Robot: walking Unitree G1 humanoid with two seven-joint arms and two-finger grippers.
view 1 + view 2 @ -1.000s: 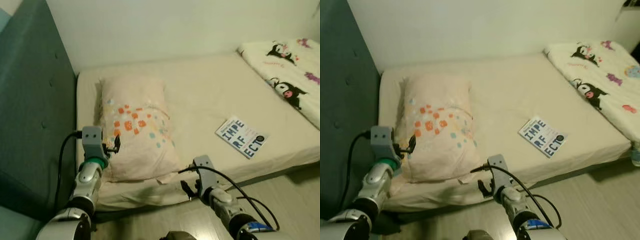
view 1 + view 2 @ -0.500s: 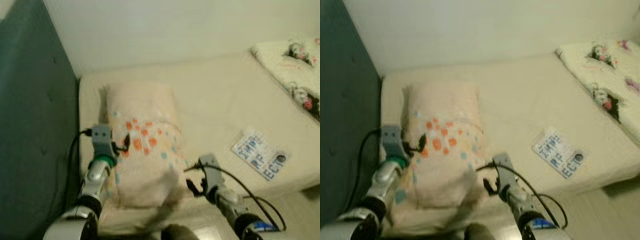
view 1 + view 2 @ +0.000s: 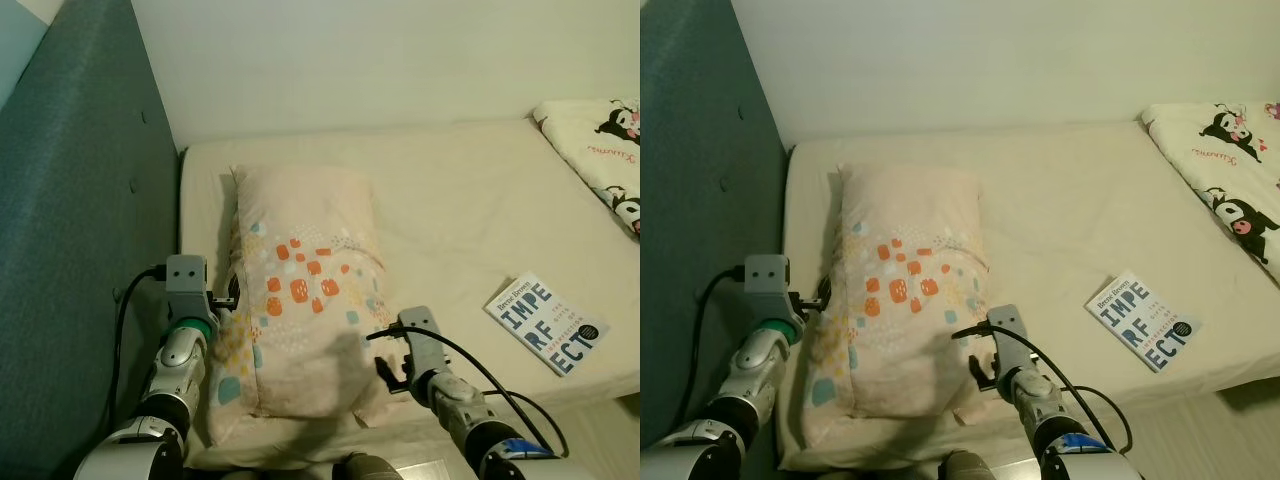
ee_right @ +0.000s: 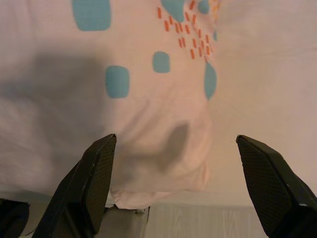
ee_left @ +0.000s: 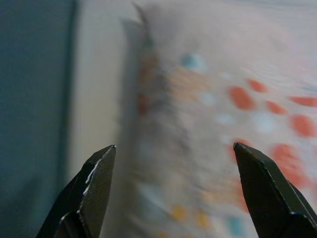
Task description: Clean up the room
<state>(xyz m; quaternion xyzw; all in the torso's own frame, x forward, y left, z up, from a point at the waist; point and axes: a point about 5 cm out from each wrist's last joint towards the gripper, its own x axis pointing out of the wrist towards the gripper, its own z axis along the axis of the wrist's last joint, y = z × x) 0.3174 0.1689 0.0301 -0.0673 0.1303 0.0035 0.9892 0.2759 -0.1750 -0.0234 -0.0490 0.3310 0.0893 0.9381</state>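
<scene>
Two grippers bracketing one pillow (image 3: 300, 310), lying lengthwise on the mattress (image 3: 450, 200), long axis running from the robot's side toward the far wall (image 3: 350, 60), near end almost at the front edge of the bed. Left gripper (image 3: 232, 295) hovering just beside the pillow's left long edge, about midway along it, fingers (image 5: 94, 188) spread wide with the pillow's side seam lying between them ahead in the left wrist view, though too blurred for judging contact. Right gripper (image 3: 980, 368) sitting at the pillow's near right corner, fingers (image 4: 96, 178) likewise splayed apart, gripping nothing, the corner's folded fabric and blue squares lying straight ahead and close.

Judging the pillow as the thing in hand: both arms roughly equally near, one on each side, so likely needing a two-sided pinch, each gripper closing inward across the short axis before any lifting or sliding toward the headboard (image 3: 70, 250). Soft, slumping cloth likely sagging between two grips.

Lying well apart to the right on the same cream sheet: a book (image 3: 546, 323), flat, cover up, angled, near the front edge. Farther right, a cartoon-printed blanket (image 3: 1230, 170) reaching across the mattress end. Dark teal padded headboard standing along the left, pale wall behind, a strip of light floor (image 3: 1200, 420) showing below the bed's front edge.
</scene>
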